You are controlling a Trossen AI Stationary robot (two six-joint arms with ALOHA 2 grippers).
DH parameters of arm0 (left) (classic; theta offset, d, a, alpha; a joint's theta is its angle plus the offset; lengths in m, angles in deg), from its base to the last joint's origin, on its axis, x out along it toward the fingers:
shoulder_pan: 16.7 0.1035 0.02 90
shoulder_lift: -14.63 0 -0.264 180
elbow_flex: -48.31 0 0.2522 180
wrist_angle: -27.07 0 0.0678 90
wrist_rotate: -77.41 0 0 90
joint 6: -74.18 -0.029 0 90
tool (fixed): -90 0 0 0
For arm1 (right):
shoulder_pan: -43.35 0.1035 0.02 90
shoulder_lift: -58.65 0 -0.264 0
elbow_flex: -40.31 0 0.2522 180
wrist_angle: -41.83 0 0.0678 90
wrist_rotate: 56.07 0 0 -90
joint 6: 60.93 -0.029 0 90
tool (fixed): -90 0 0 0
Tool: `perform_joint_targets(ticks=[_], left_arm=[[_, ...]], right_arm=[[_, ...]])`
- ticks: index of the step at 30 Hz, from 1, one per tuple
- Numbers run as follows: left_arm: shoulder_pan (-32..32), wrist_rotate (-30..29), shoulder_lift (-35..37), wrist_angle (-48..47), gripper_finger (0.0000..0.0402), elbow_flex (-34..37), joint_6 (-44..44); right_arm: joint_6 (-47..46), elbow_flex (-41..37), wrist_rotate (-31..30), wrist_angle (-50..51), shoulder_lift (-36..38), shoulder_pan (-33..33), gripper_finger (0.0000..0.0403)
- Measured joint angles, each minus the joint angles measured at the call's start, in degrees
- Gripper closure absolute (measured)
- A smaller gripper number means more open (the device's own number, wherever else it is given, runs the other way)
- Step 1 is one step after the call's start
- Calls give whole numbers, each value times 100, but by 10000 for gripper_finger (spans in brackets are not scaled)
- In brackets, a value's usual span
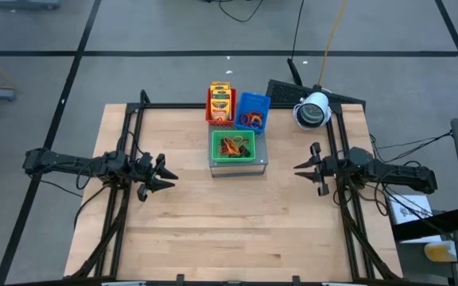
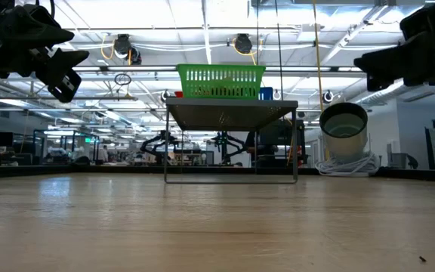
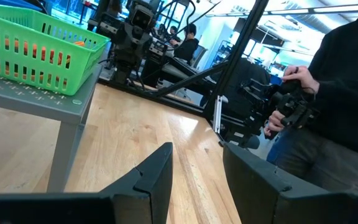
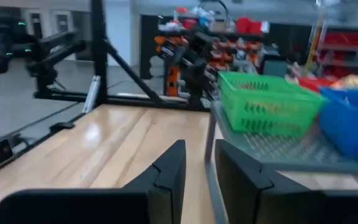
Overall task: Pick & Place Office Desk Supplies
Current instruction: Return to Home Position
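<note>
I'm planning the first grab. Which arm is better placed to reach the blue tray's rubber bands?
Probably the right. The blue tray sits on the grey box's right side, nearer the right gripper. The left gripper would have to cross past the green tray. Both hang free with open jaws.

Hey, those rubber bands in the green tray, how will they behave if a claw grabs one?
The rubber bands are thin tangled loops, so one would probably hang floppy and might drag neighbours along. They look very light. The green tray is light-looking mesh sitting on the grey box, so a snag could shift it.
</note>
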Motion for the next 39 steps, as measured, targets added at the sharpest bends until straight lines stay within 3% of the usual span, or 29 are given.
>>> perform_joint_targets(ticks=[6,39], left_arm=[[-1,0,-1,0,252,0,-2],[-1,0,-1,0,252,0,0]], right_arm=[[-525,-131,-84,-240,-24,2,328],[-472,-135,-81,-364,-23,1,328]])
